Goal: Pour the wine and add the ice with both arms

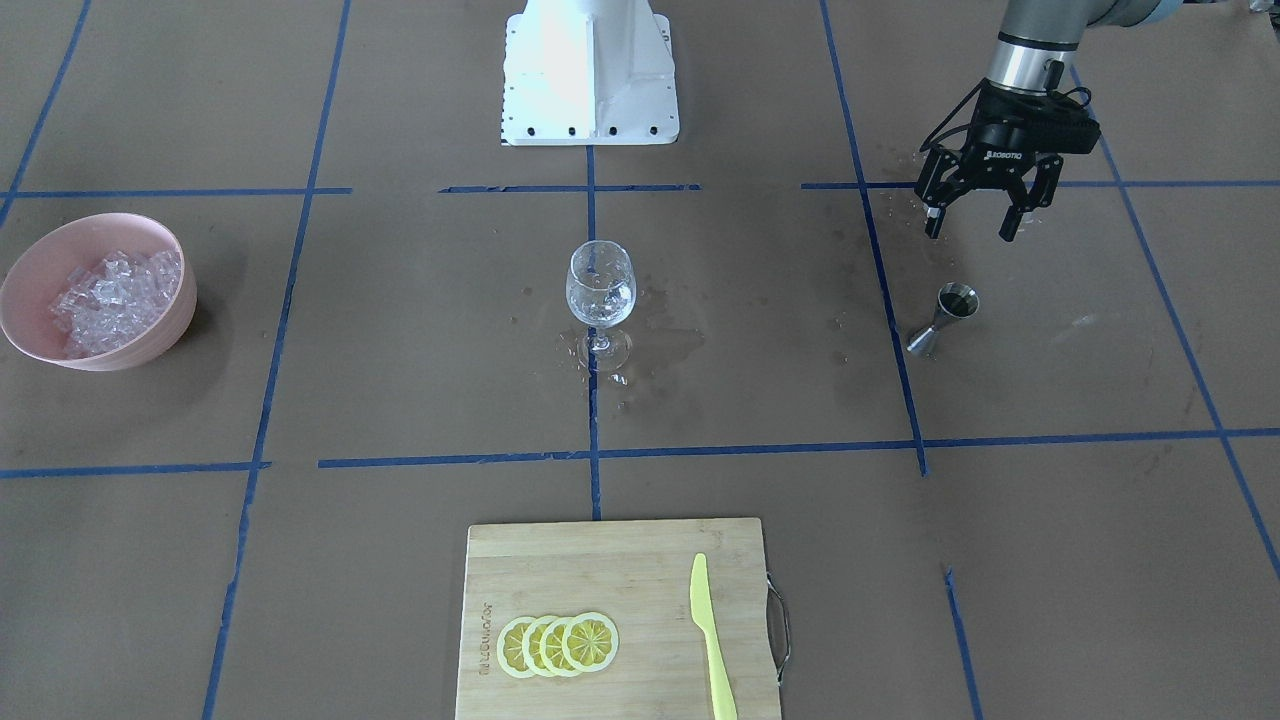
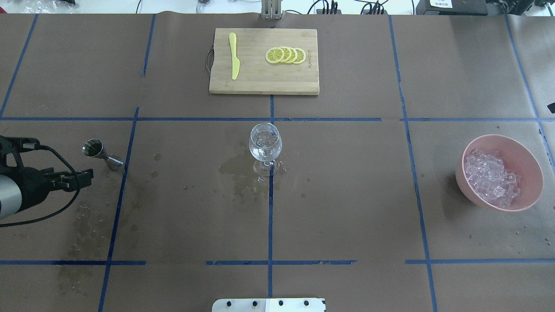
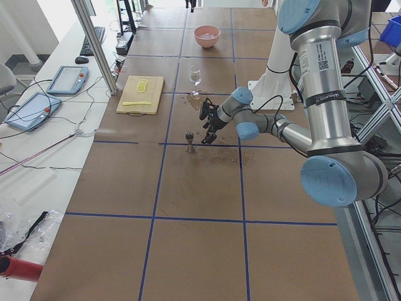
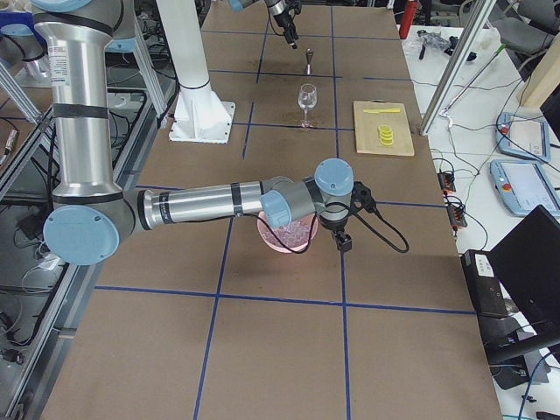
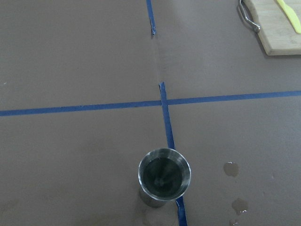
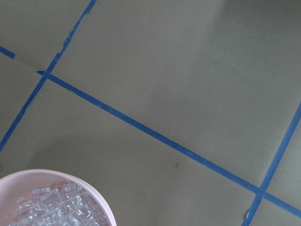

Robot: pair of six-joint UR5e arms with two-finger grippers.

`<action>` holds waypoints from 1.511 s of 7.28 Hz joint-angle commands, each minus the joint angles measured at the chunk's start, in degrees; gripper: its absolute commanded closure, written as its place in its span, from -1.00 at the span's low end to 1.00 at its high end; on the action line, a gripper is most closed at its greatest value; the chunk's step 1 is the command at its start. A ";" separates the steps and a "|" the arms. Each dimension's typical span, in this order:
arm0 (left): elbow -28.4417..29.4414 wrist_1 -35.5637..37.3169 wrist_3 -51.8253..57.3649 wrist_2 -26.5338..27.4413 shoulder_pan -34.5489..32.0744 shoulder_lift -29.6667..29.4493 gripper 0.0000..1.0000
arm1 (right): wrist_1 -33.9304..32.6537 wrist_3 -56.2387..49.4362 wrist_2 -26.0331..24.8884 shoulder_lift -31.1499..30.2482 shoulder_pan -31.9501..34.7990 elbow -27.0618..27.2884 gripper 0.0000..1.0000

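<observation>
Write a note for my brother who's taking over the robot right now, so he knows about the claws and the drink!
Left claw: open, empty, hovering above the small steel jigger, which stands upright.
Right claw: near the pink bowl of clear ice cubes; it is open.
Clear stemmed wine glass: upright, midway between jigger and bowl, with wet patches round its foot.
Done, probably: the pour. A little clear liquid seems to sit in the glass.
Left: ice into the glass. I see none there.
</observation>
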 commanded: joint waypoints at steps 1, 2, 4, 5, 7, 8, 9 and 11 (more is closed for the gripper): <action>0.08 0.22 -10.50 11.34 8.64 2.76 -0.97 | 0.02 0.01 0.19 -0.23 -0.01 0.03 -1.00; 0.35 0.39 -14.98 17.20 13.81 2.76 -0.97 | 0.02 0.09 1.41 -0.40 -0.01 0.11 -1.00; 4.80 -0.04 -16.70 29.32 16.14 1.80 -0.96 | 0.02 0.10 1.77 -0.49 0.08 0.38 -1.00; 7.10 -0.30 -16.61 33.48 16.14 -0.21 -0.96 | 0.02 0.10 1.77 -1.45 0.08 1.25 -1.00; 14.21 -0.31 -16.44 39.12 16.14 -6.71 -0.96 | 0.02 0.18 1.77 -2.95 0.08 2.92 -1.00; 15.02 -0.31 -16.17 39.58 16.14 -7.69 -0.96 | 0.02 0.18 1.77 -3.04 0.08 3.10 -1.00; 16.60 -0.31 -16.17 40.72 16.14 -8.31 -0.96 | 0.02 0.18 1.77 -3.04 0.08 3.10 -1.00; 20.64 -0.31 -15.04 43.09 16.14 -11.98 -0.95 | 0.02 0.10 1.77 -3.04 0.08 3.10 -1.00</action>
